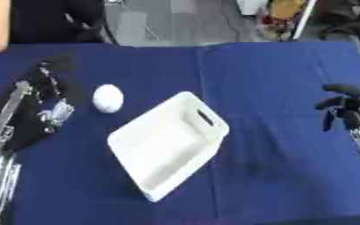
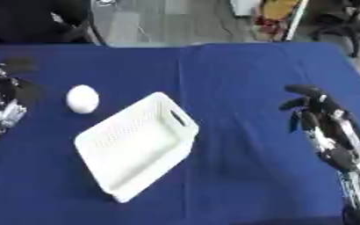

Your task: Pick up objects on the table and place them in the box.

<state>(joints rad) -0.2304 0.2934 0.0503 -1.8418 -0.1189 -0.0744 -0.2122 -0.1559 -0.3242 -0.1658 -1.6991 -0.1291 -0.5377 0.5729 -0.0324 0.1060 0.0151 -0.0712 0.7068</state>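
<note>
Ball (image 1: 108, 98), white and round, lay on the blue table (image 1: 275, 88) at ten o'clock of the empty white box (image 1: 167, 151). It looked light and smooth, best cupped around its middle. Left hand (image 1: 54, 112) hovered beside it, fingers unclear; right hand (image 2: 315, 107) hung curled, holding nothing.

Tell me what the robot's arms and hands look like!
The robot's left hand is black, with dark thin fingers and pale silvery bits near the palm. Its forearm is a long silver metal strut with black parts beside it. The robot's right hand has rounded black fingers, and the forearm behind it is black with silver-white joints and small fittings. No sleeves or readable markings show.
</note>
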